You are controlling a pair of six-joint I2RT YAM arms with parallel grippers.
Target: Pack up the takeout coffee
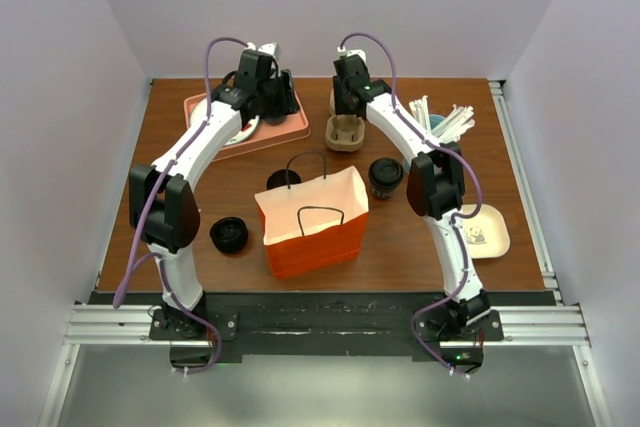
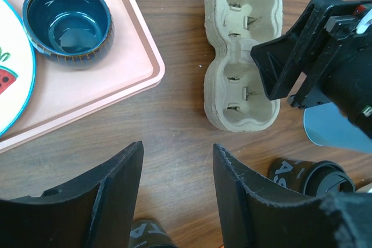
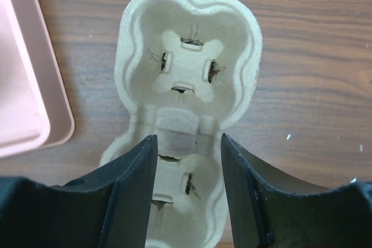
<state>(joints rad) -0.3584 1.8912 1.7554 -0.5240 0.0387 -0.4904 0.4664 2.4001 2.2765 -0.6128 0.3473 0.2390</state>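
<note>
The takeout coffee (image 1: 384, 177), a dark cup with a black lid, stands upright on the table right of the orange paper bag (image 1: 310, 222); it also shows in the left wrist view (image 2: 317, 181). A pulp two-cup carrier (image 1: 345, 132) lies behind the bag. My right gripper (image 1: 347, 97) is open, its jaws still above the carrier's middle divider (image 3: 177, 129) without closing on it. My left gripper (image 1: 280, 97) is open and empty over bare table (image 2: 177, 155), between the pink tray and the carrier (image 2: 241, 56).
The pink tray (image 1: 290, 132) at back left holds a blue mug (image 2: 68, 24) and a plate. A second dark cup (image 1: 283, 180) stands behind the bag. A low black round piece (image 1: 229, 235) lies left of it. Stirrers (image 1: 445, 119) and a white plate (image 1: 482, 230) are on the right.
</note>
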